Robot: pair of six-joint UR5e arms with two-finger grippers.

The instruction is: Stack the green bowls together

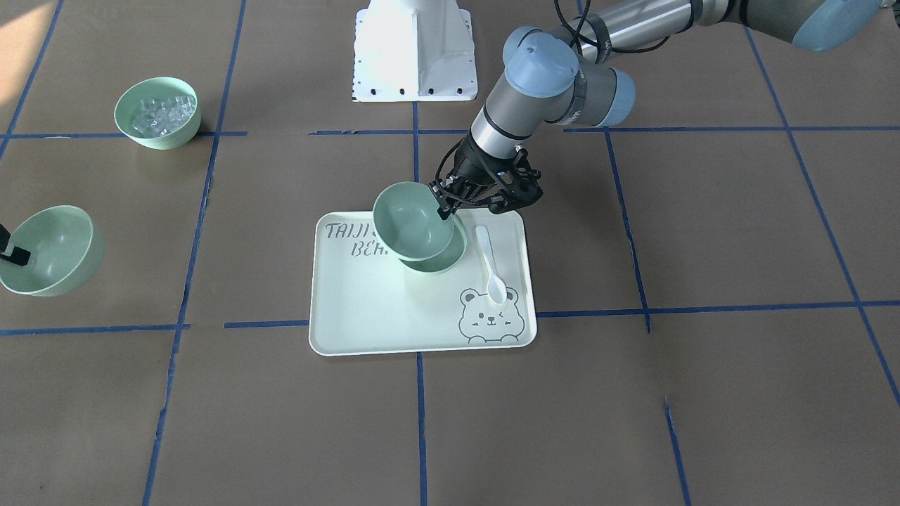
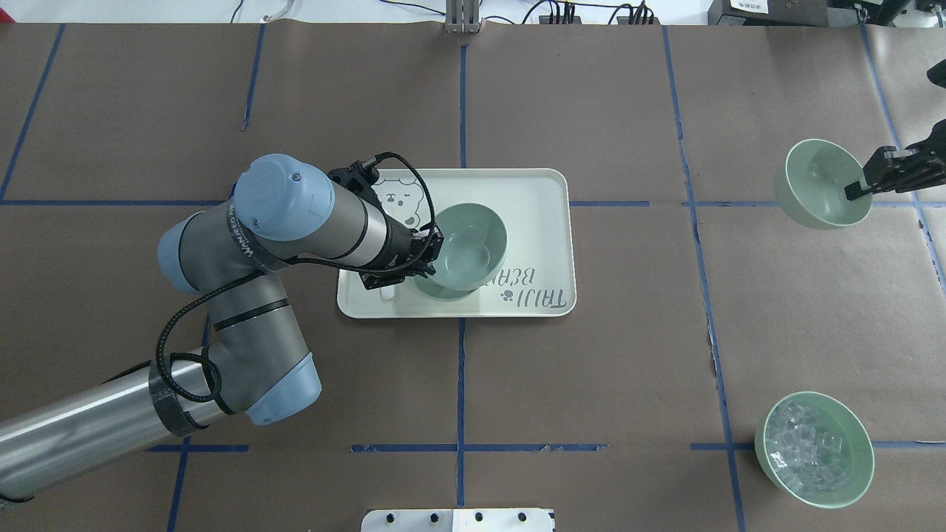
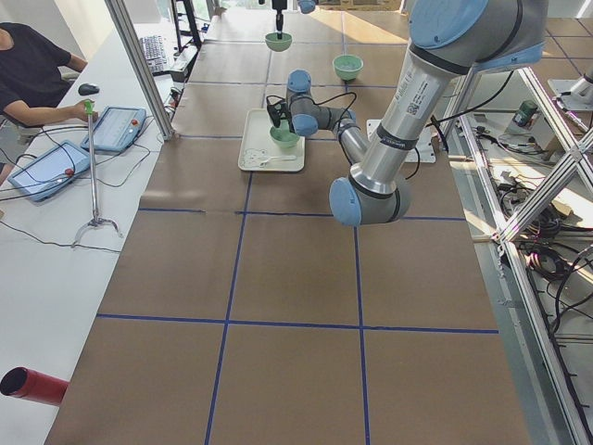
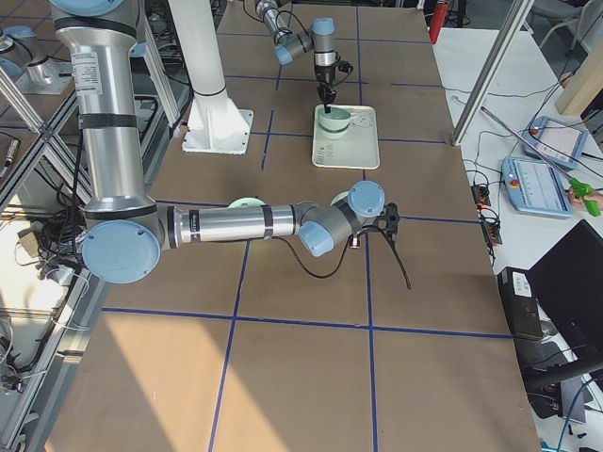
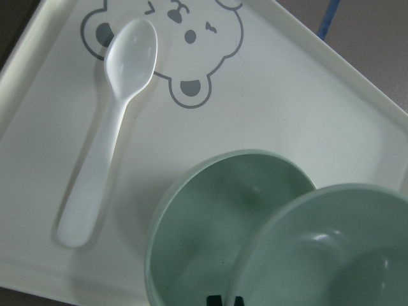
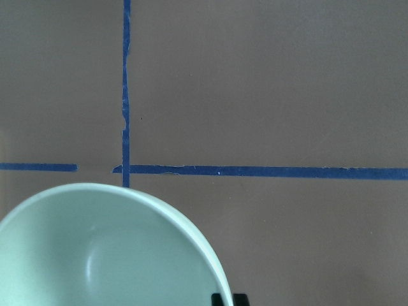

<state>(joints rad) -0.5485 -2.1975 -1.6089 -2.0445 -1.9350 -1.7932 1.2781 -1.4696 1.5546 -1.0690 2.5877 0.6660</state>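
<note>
My left gripper (image 1: 448,209) is shut on the rim of a pale green bowl (image 1: 410,220) and holds it tilted just above a second green bowl (image 1: 441,261) that stands on the bear-print tray (image 1: 365,316). The left wrist view shows the held bowl (image 5: 338,255) overlapping the lower bowl (image 5: 204,217). My right gripper (image 2: 857,190) is shut on the rim of the third green bowl (image 2: 817,185), which is tilted at the far right of the table. That bowl also shows in the right wrist view (image 6: 102,255).
A white plastic spoon (image 1: 490,263) lies on the tray beside the bowls. A straighter green bowl with clear cubes (image 2: 813,449) stands near the robot on its right side. Blue tape lines cross the brown table. The robot base (image 1: 413,53) is behind the tray.
</note>
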